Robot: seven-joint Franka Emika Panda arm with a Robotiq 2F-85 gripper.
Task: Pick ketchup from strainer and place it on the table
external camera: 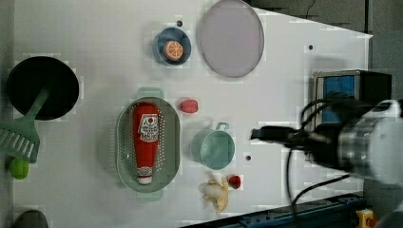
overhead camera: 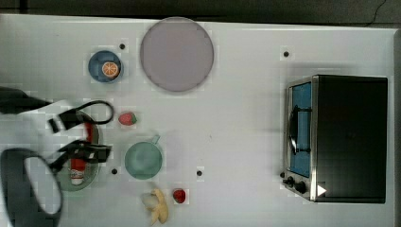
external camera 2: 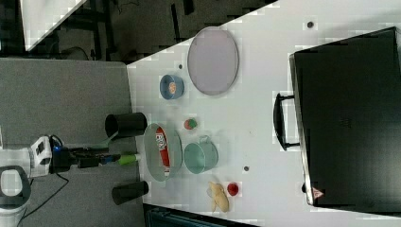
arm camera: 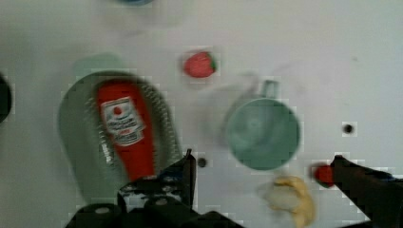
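— Where is the ketchup (external camera: 146,142) lying right now?

— It is lying lengthwise inside the strainer (external camera: 124,142), label facing up; in the left view its white cap is pointing toward the lower end of the basket. The strainer is sitting on the table (external camera: 95,61).

— Is anything gripping it?

— No. The gripper (arm camera: 261,166) is hanging above the scene with its jaws spread wide and nothing between them. In the wrist view one finger (arm camera: 183,173) is showing over the strainer's edge and the other is showing near a small red piece beside the banana (arm camera: 290,199). In the top view the arm is hovering over the strainer, partly covering it.

— What is sitting around the strainer?

— In the left view, a strawberry (external camera: 188,106) is lying just beside its upper right rim, and a green cup (external camera: 214,148) is standing near it on the left view's right. Farther up, a blue bowl (external camera: 172,46) is holding an orange slice (external camera: 173,49), with a round grey plate (external camera: 231,38) next to it. A toaster oven (overhead camera: 347,137) is standing well apart, at the top view's right.
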